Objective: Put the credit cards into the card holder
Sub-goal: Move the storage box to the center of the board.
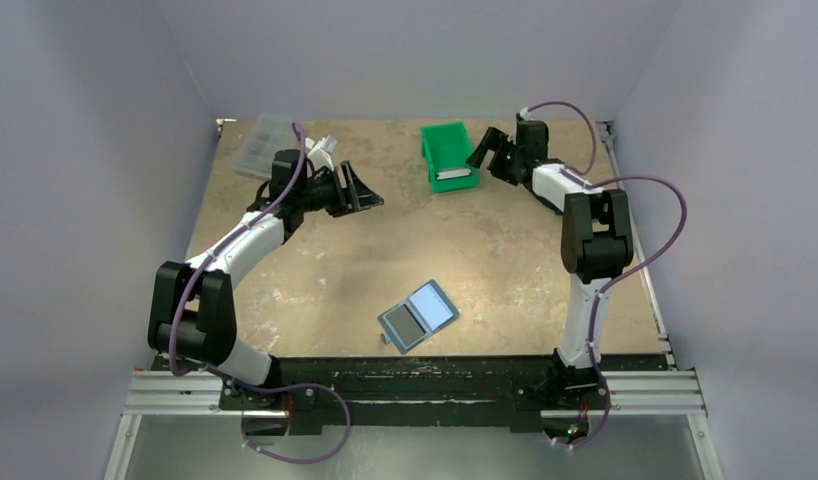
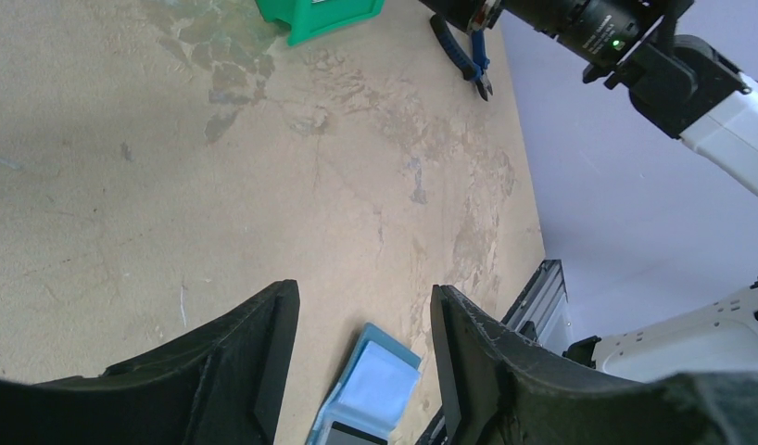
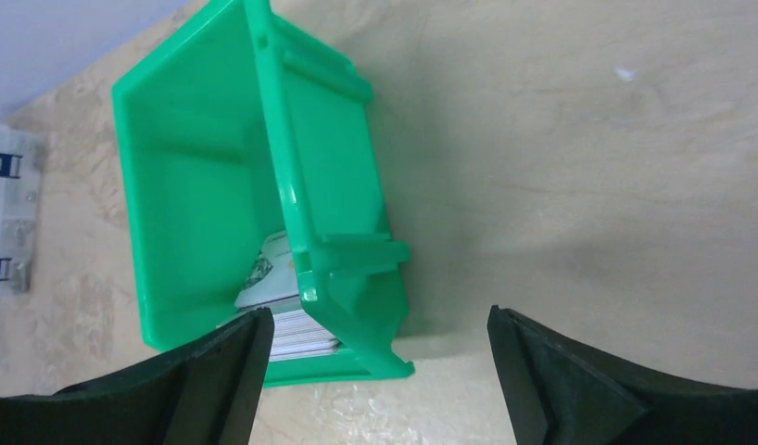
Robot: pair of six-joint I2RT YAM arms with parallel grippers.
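Observation:
The card holder [image 1: 418, 315] lies open on the table near the front edge, teal-blue with a grey-blue inside. A dark card [image 1: 406, 322] sits in its left half. It also shows in the left wrist view [image 2: 376, 385], far below between the fingers. A stack of credit cards [image 3: 284, 320] stands in the near end of the green bin [image 3: 171, 204], also seen from above [image 1: 453, 175]. My left gripper [image 1: 370, 195] is open and empty, raised left of the bin. My right gripper [image 1: 482, 150] is open and empty, just right of the bin [image 1: 430, 150], with its left finger over the stack.
A clear compartment box [image 1: 260, 145] lies at the back left and also shows in the right wrist view [image 3: 5, 213]. Blue-handled pliers [image 2: 468, 60] lie beside the right arm. A metal rail [image 1: 415, 395] runs along the front edge.

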